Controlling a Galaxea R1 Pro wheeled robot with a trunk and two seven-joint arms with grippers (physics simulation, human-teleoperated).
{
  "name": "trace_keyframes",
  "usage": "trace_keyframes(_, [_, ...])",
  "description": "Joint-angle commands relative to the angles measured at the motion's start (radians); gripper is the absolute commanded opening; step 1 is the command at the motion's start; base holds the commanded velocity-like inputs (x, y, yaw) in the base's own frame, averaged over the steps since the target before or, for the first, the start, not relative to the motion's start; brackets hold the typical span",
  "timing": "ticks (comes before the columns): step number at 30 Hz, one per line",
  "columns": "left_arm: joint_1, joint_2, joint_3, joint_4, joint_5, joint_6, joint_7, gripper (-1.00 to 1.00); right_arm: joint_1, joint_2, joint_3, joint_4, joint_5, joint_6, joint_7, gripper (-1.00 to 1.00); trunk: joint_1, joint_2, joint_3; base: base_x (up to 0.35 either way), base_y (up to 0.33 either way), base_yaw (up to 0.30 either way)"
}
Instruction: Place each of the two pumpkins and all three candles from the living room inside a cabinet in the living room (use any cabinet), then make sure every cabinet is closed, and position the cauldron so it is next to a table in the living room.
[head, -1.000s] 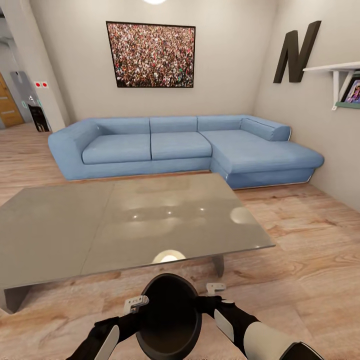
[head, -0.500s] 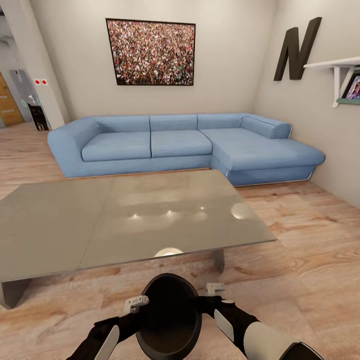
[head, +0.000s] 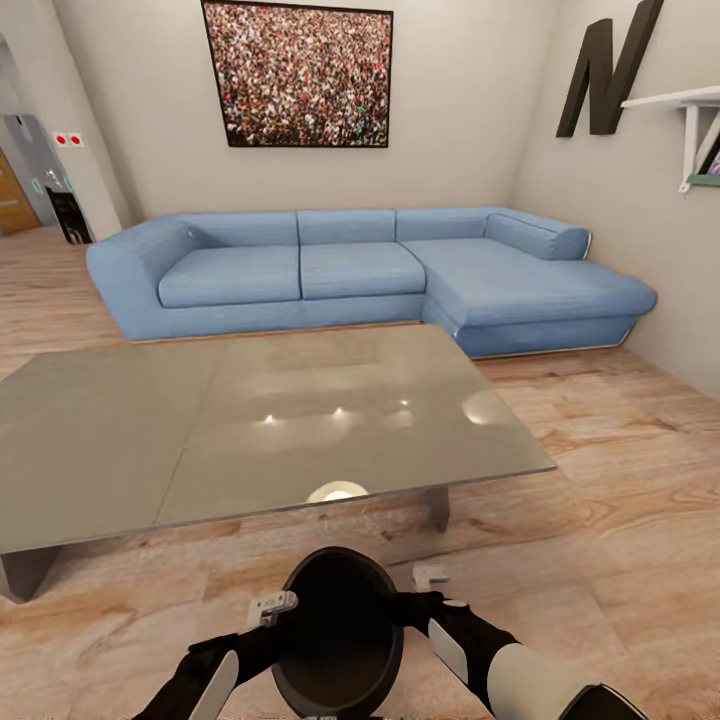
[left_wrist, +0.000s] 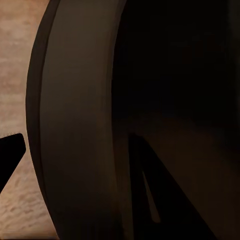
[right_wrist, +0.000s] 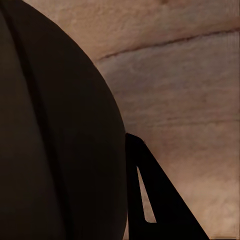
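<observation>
**Cauldron held before the grey tabletop**

Closest to me, the round matte black cauldron sits between both arms above the light wood plank floor. My left tool and right tool each grip its rim, clamped on it. Just beyond stands the glossy grey rectangular tabletop. Farther back, the blue L-shaped sofa lines the wall.

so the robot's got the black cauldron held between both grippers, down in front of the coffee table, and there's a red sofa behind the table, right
Not quite: the sofa is blue, not red, as the head view shows. The rest holds: the black cauldron sits between the left gripper and the right gripper, in front of the coffee table, and the sofa stands behind that table.
</observation>
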Motion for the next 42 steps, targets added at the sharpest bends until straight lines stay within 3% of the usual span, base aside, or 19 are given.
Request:
trace_keyframes(1, [-0.001, 0.000, 0.000, -0.002, 0.004, 0.004, 0.003, -1.00, -0.001, 0.000, -0.003, -0.001, -0.002, 0.003, -0.001, -1.00, 0.000, -0.001, -0.005, 0.000, 0.000, 0.000])
trace_keyframes(4, [-0.001, 0.000, 0.000, -0.002, 0.004, 0.004, 0.003, -1.00, -0.001, 0.000, -0.003, -0.001, -0.002, 0.003, -0.001, -1.00, 0.001, -0.001, -0.016, 0.000, 0.000, 0.000])
trace_keyframes(26, [0.000, 0.005, 0.001, -0.003, 0.006, 0.004, -0.003, -1.00, -0.001, 0.000, -0.004, -0.001, -0.001, 0.003, -0.001, -1.00, 0.001, -0.001, -0.016, 0.000, 0.000, 0.000])
trace_keyframes(27, [0.000, 0.005, 0.001, -0.003, 0.006, 0.004, -0.003, 1.00, -0.001, 0.000, -0.004, -0.001, -0.001, 0.003, -0.001, 1.00, 0.001, -0.001, -0.016, 0.000, 0.000, 0.000])
trace_keyframes(42, [0.000, 0.006, 0.002, -0.004, 0.006, 0.001, -0.003, 1.00, -0.001, 0.000, -0.004, 0.000, -0.002, 0.003, -0.001, 1.00, 0.001, -0.001, -0.016, 0.000, 0.000, 0.000])
